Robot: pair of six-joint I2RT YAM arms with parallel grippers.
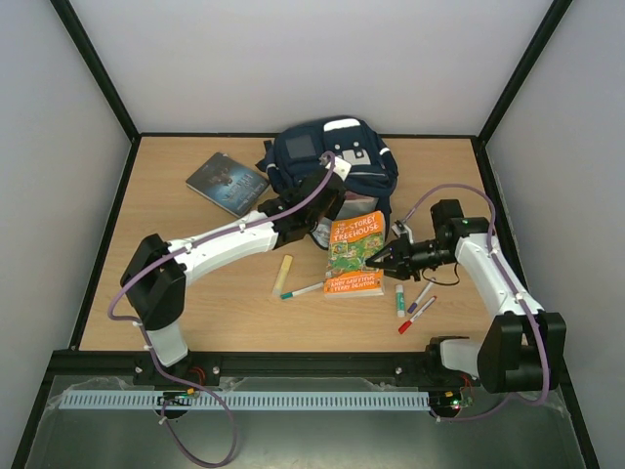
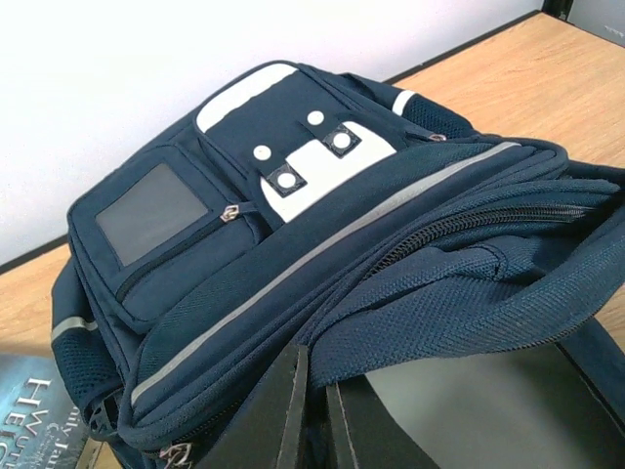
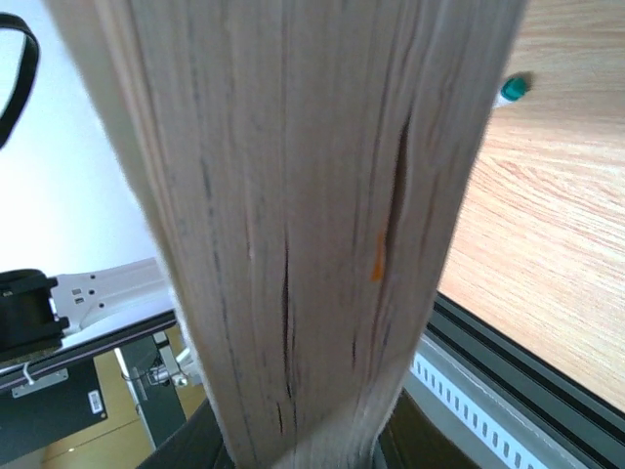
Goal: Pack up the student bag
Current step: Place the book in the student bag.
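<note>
The student bag [image 1: 337, 156] is navy with a white front patch and lies at the back middle of the table. My left gripper [image 1: 327, 202] is shut on the fabric edge by its open zip; in the left wrist view the bag [image 2: 293, 195] fills the frame and the blue mesh rim runs down between the fingers of that gripper [image 2: 317, 376]. An orange paperback book [image 1: 354, 256] is held up off the table in front of the bag by its right edge. My right gripper [image 1: 379, 258] is shut on that edge. The book's page block [image 3: 293, 195] fills the right wrist view, hiding the right gripper [image 3: 303, 445] fingertips.
A dark hardcover book [image 1: 227, 182] lies left of the bag, its corner also in the left wrist view [image 2: 39, 410]. A pale ruler [image 1: 283, 271] and a green-capped pen [image 1: 303, 290] lie left of the paperback. A glue stick [image 1: 399, 298], purple pen [image 1: 420, 296] and red pen [image 1: 415, 318] lie right.
</note>
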